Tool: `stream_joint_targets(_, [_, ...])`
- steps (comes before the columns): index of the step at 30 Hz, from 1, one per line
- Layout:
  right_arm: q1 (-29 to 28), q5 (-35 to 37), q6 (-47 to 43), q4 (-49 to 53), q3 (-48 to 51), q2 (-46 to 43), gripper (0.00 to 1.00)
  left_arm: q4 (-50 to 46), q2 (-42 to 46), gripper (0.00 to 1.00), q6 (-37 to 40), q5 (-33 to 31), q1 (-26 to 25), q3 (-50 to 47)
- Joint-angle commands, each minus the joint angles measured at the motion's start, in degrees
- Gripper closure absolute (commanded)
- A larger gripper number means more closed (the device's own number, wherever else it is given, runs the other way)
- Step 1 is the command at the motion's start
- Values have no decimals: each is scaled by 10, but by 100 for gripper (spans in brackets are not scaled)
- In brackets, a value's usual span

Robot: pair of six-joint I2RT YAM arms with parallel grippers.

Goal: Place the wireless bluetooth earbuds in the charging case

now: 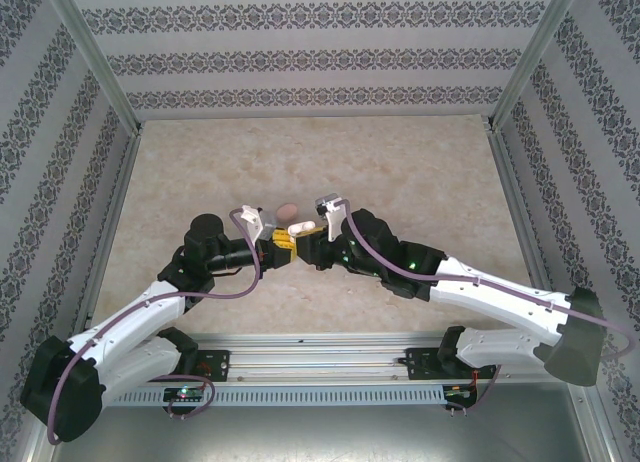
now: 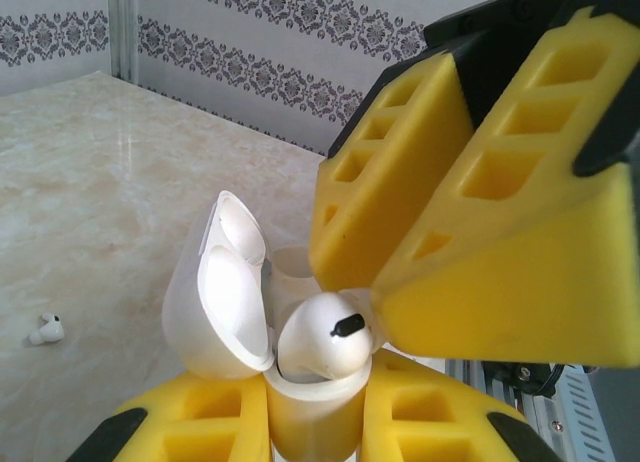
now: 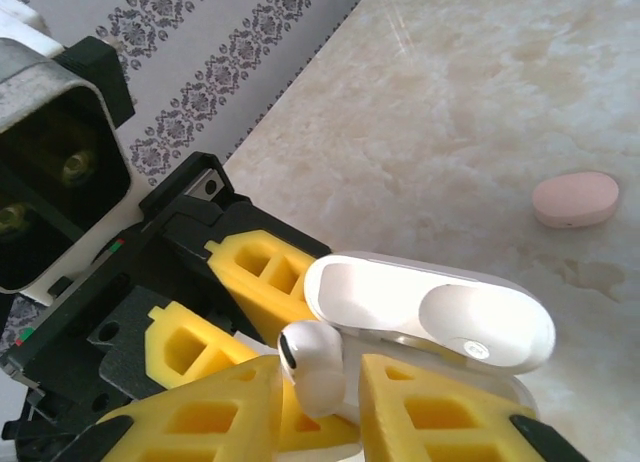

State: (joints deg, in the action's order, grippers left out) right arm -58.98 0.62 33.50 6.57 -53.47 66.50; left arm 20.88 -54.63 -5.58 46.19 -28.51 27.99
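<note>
While the 2 arms meet in the middle of the table (image 1: pixel 420 162), the left gripper (image 2: pixel 315 424) holds the white case (image 2: pixel 300 402) at the bottom of the left wrist view. Its 2 yellow jaws press on the case from both sides, and the case stands up between them. The lid (image 2: pixel 215 282) is open and leans back toward the left of that frame.

A white earbud (image 2: pixel 322 344) sits at the mouth of the case, in the lower middle of the frame, with its round end sticking up. A small black spot shows on it. The right gripper (image 3: pixel 320 384) comes in from the upper right of the left wrist view. Its jaws are part open around the top of the earbud and do not pinch it yet. In the right wrist view, the earbud is between the 2 yellow fingers (image 3: pixel 215 417) at the bottom of the frame, just in front of the open lid.

A 2nd earbud (image 2: pixel 45 329) lies alone on the table at the lower left of the left wrist view, well apart from the case. A pink case (image 3: pixel 575 199) lies shut on the table at the right edge of the right wrist view, near the white case but not touching it.
</note>
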Motion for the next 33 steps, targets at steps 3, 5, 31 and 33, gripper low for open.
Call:
stream_joint_targets(3, [10, 30, -4, 78, -6, 11, 71, 48, 22, 96, 0, 7, -4, 9])
stream_joint_targets(5, [10, 25, -5, 81, -14, 15, 69, 43, 23, 96, 3, 7, -4, 10])
stream_joint_targets(31, [-33, 13, 49, 142, -136, 43, 85, 33, 8, 95, 33, 7, -4, -3])
stream_joint_targets(33, [-38, 25, 45, 146, -143, 46, 86, 32, 8, 95, 34, 7, -4, -3])
